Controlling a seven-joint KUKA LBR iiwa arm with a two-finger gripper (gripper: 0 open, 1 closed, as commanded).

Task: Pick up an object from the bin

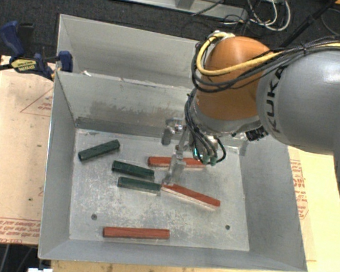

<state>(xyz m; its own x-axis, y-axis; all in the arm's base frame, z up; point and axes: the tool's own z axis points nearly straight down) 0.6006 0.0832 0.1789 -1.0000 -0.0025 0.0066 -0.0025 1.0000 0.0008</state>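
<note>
Pincer (172, 170) low by the middle red stick (191, 196) — nothing lifted yet; apart or clamped, cannot tell.

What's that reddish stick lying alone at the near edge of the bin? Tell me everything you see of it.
The reddish stick is a long, thin, straight bar with squared ends, looking like painted wood or plastic. It lies flat on the grey bin floor near the front wall, roughly along it, touching no other piece, clear of the tool.
</note>
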